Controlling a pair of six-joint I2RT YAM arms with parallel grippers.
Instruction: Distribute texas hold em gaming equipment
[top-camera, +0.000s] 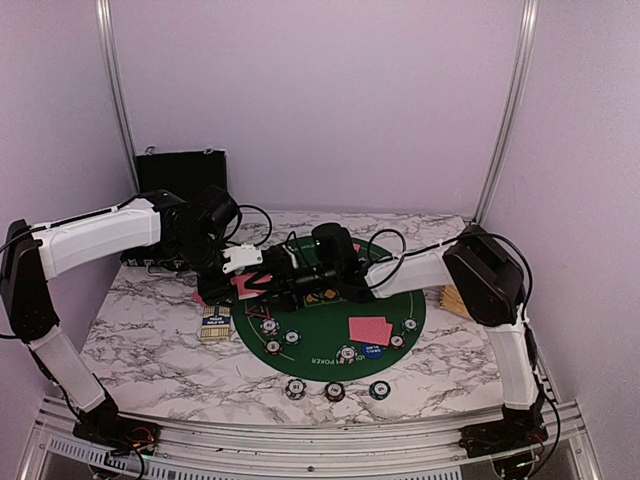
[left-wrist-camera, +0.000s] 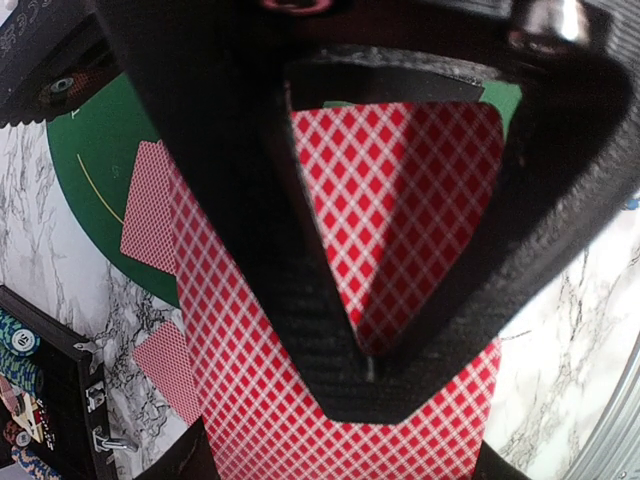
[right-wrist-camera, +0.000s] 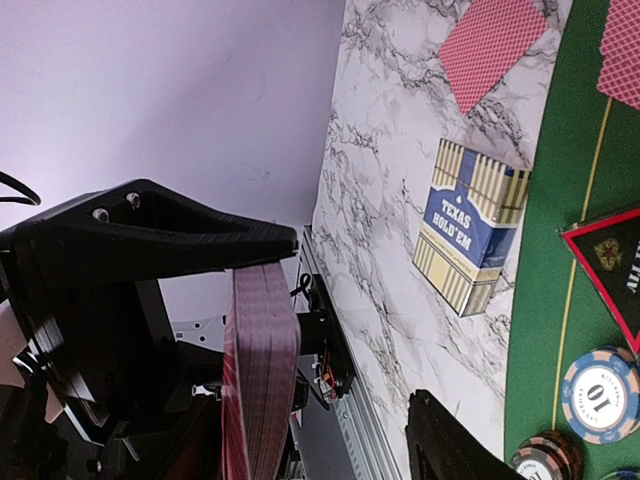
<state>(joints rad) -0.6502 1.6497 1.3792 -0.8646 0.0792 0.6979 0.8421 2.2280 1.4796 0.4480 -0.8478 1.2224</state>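
Note:
My left gripper (top-camera: 258, 266) (left-wrist-camera: 370, 372) is shut on a deck of red-backed playing cards (top-camera: 245, 286) (left-wrist-camera: 300, 420) above the left edge of the green mat (top-camera: 320, 352). Seen edge-on, the deck (right-wrist-camera: 260, 370) stands between the jaws of my right gripper (top-camera: 285, 280) (right-wrist-camera: 320, 450), which is open with a gap to its right finger (right-wrist-camera: 450, 440). A pair of cards (top-camera: 370, 330) lies face down on the mat, and single cards (left-wrist-camera: 150, 210) (left-wrist-camera: 165, 365) lie below the deck. Striped chips (top-camera: 270, 325) (right-wrist-camera: 600, 393), a blue button (top-camera: 372, 350) and a red-rimmed black triangle (right-wrist-camera: 610, 265) sit on the mat.
A blue-and-tan Texas Hold'em card box (top-camera: 215, 322) (right-wrist-camera: 470, 235) lies on the marble left of the mat. Three chips (top-camera: 334, 390) line the front edge. The black case (top-camera: 180, 172) (left-wrist-camera: 50, 400) stands at the back left, a tan slatted wooden object (top-camera: 455, 298) at the right.

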